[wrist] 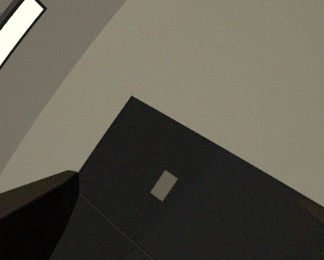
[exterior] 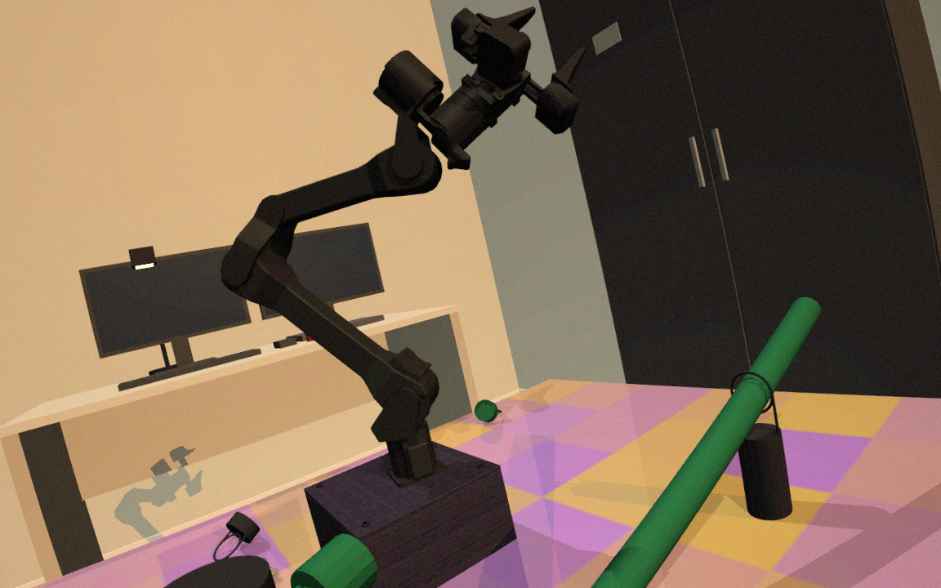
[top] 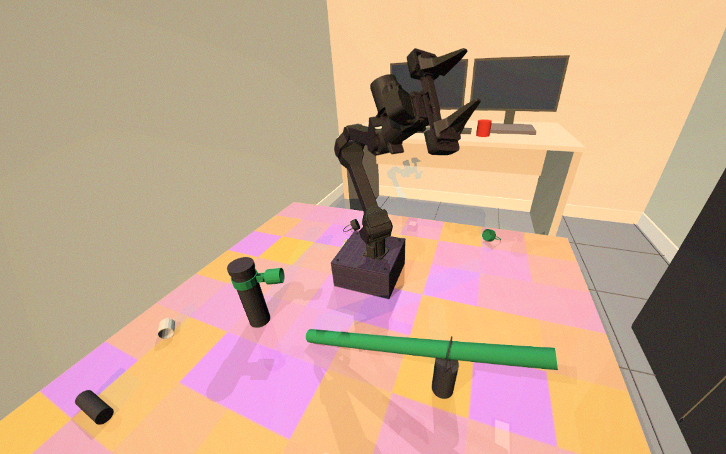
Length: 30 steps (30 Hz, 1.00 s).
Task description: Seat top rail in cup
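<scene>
The green rail (top: pixel 377 343) (exterior: pixel 707 468) runs through the wire loop above the short dark post (top: pixel 443 383) (exterior: pixel 768 483). It slopes down toward the big post's side, and its lower end is outside the cup and apart from it. The big dark post (top: pixel 255 308) (exterior: pixel 221 573) stands upright. Its green brace band (top: pixel 243 282) sits high, just under the post cap (top: pixel 241 265). The green rail-end cup (top: pixel 274 275) (exterior: pixel 335 567) hangs on the band, its mouth facing away from the post. My gripper (top: pixel 472 75) (exterior: pixel 559 28) is wide open and empty, high above the rail and far from it.
A white ring (top: pixel 166 328) and a dark cylinder (top: pixel 94 407) lie left of the big post. A small dark looped cap (top: pixel 355 224) (exterior: pixel 242 526) lies behind the arm's base block (top: pixel 361 279) (exterior: pixel 415 504). A green cap (top: pixel 488 234) (exterior: pixel 486 410) lies at the back right.
</scene>
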{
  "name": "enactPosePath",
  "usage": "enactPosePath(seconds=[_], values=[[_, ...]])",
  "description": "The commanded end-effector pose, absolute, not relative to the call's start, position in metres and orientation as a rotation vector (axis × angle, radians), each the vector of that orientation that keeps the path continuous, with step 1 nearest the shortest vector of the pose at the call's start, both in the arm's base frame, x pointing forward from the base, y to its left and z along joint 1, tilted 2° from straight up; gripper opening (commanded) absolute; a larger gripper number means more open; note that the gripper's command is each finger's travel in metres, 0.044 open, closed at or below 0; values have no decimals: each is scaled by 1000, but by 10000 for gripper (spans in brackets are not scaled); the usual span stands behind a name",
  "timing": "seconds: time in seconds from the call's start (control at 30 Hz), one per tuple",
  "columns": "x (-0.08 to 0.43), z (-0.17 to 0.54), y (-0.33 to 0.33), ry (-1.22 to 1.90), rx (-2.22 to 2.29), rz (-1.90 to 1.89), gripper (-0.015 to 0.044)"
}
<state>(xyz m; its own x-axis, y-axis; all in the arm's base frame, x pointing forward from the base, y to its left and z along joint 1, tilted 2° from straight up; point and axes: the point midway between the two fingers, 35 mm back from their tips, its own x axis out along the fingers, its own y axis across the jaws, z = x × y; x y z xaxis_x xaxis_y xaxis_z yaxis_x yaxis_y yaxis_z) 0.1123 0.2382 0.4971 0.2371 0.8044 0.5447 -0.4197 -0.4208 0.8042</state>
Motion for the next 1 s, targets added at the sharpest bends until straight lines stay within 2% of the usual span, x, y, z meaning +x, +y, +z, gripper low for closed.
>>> enactPosePath(seconds=[0.0, 0.03, 0.27, 0.53, 0.73, 0.97], values=[[115, 495, 239, 385, 1424, 1422, 426], [121, 491, 241, 377, 1399, 1387, 440], [211, 414, 238, 339, 1027, 939, 440], [284, 314, 180, 467, 564, 503, 440], [300, 244, 112, 676, 233, 262, 440], [280, 185, 39, 983, -63, 116, 440]])
